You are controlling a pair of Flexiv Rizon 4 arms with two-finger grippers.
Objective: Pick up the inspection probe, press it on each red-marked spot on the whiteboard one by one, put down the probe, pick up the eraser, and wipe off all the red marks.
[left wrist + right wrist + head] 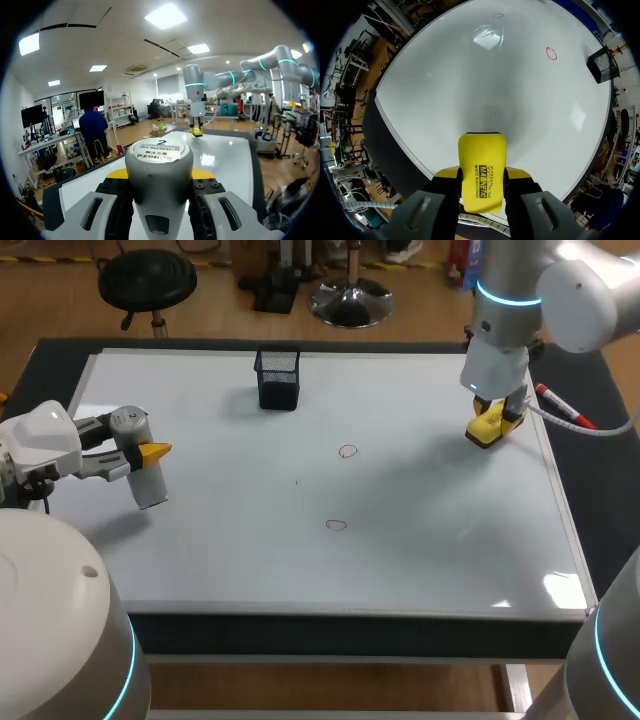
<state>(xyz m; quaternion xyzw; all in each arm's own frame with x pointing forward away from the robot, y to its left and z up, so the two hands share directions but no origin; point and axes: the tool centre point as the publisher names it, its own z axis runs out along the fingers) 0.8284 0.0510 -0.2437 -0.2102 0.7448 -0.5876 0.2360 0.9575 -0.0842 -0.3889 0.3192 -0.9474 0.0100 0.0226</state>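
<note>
The whiteboard (420, 540) covers the table and bears two small red rings, one near the middle (347, 451) and one closer to the front (335, 525). My left gripper (150, 455) hovers over the board's left side, shut on the grey cylindrical probe (148, 483), whose labelled top (159, 165) sits between the yellow tips in the left wrist view. My right gripper (492, 420) is at the board's far right, shut on the yellow eraser (488, 428). In the right wrist view the eraser (481, 172) sits between the fingers, with the red rings (551, 53) (498, 15) far ahead.
A black mesh pen holder (278, 378) stands at the back of the board, also seen in the right wrist view (600, 64). A red marker (565, 407) lies off the board's right edge, behind my right gripper.
</note>
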